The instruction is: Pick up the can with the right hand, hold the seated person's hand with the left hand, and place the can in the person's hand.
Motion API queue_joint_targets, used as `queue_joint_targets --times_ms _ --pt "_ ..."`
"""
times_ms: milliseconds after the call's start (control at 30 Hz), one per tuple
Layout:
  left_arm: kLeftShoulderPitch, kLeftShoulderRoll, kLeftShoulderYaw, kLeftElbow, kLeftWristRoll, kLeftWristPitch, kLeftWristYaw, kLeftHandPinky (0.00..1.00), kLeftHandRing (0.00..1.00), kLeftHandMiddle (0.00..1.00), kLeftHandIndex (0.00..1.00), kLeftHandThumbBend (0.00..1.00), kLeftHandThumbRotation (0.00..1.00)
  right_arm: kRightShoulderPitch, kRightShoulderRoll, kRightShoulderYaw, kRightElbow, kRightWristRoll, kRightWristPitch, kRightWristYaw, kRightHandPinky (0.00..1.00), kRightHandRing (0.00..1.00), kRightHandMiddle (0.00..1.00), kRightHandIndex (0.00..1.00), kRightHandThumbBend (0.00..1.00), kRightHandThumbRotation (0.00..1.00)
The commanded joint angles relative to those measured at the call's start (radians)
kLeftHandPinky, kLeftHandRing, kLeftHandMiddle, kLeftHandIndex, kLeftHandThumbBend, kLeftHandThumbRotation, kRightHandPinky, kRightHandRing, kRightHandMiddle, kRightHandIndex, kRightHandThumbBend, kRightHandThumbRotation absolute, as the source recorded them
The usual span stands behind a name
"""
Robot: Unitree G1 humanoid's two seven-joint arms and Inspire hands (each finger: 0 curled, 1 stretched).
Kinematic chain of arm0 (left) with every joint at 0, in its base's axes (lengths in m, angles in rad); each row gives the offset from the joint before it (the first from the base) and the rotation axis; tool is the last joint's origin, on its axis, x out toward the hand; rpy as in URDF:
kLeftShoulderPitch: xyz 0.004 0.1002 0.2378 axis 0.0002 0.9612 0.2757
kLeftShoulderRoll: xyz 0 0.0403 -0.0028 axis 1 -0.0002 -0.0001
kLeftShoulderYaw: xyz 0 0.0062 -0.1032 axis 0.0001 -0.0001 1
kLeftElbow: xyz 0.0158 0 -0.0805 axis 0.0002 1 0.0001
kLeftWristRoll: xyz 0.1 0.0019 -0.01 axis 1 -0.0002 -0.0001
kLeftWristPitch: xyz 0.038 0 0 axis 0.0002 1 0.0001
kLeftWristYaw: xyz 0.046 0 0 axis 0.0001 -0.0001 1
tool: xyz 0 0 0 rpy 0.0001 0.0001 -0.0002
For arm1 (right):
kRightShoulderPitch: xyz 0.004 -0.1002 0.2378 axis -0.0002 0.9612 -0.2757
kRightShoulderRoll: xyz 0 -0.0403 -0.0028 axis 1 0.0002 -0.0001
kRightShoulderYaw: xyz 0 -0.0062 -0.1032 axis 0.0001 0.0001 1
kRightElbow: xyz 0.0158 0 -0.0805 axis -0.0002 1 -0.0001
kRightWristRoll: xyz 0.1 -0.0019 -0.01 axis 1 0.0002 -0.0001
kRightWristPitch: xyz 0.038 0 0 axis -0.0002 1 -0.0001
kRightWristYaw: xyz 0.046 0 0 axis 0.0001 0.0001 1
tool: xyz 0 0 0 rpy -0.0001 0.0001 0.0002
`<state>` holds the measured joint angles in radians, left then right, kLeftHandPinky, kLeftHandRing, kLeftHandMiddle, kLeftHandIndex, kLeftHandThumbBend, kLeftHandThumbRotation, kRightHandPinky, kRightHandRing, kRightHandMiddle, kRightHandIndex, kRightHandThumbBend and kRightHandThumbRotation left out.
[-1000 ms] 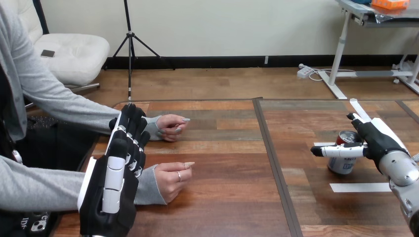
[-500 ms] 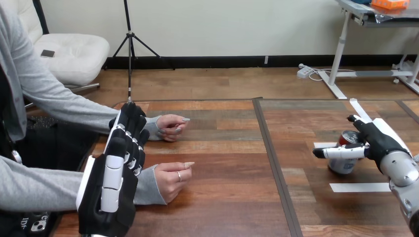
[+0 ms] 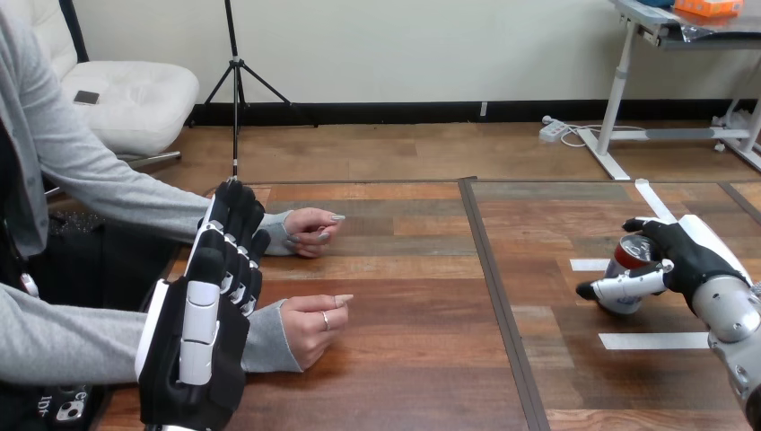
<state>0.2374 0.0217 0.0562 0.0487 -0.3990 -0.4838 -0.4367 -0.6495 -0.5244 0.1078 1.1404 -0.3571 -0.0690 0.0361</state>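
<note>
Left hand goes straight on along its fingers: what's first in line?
Probably the sleeve of the person's far hand, which the left hand's straight fingertips overlap in view. Height is unclear; it may pass above.

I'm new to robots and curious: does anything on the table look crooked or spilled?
Yes: the can at the right side of the table leans rather than standing upright, between the right hand's still-open fingers. Nothing looks spilled.

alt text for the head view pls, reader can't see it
The right robot hand is closing around a tilted can at the table's right side. The left robot hand is open at the left, beside a person's near hand and far hand, both resting on the table.
</note>
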Motion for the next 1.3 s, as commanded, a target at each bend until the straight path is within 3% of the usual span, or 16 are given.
queue_joint_targets --times_ms 0,500,833,1267 --pt "-0.029 0.006 0.006 -0.037 -0.021 -0.003 -0.017 1.0 1.0 1.0 0.98 0.74 0.85 -0.039 -0.022 0.013 0.006 -0.008 -0.002 -0.007 0.6 0.83 0.86 0.84 1.0 0.08" --pt "-0.03 0.0 0.013 -0.038 -0.021 -0.022 -0.015 1.0 1.0 1.0 0.98 0.69 0.85 -0.033 -0.027 0.005 0.01 0.002 -0.038 -0.007 0.55 0.67 0.72 0.77 1.0 0.0" --pt "-0.035 -0.005 0.017 -0.031 -0.027 -0.034 -0.017 1.0 1.0 1.0 0.98 0.67 0.86 -0.019 -0.024 -0.009 0.012 0.014 -0.08 -0.048 0.52 0.59 0.64 0.71 1.0 0.0" --pt "-0.042 -0.005 0.017 -0.02 -0.031 -0.036 -0.021 1.0 1.0 1.0 0.99 0.67 0.84 -0.014 -0.02 -0.015 0.022 0.021 -0.126 -0.09 0.44 0.49 0.54 0.6 0.91 0.0"
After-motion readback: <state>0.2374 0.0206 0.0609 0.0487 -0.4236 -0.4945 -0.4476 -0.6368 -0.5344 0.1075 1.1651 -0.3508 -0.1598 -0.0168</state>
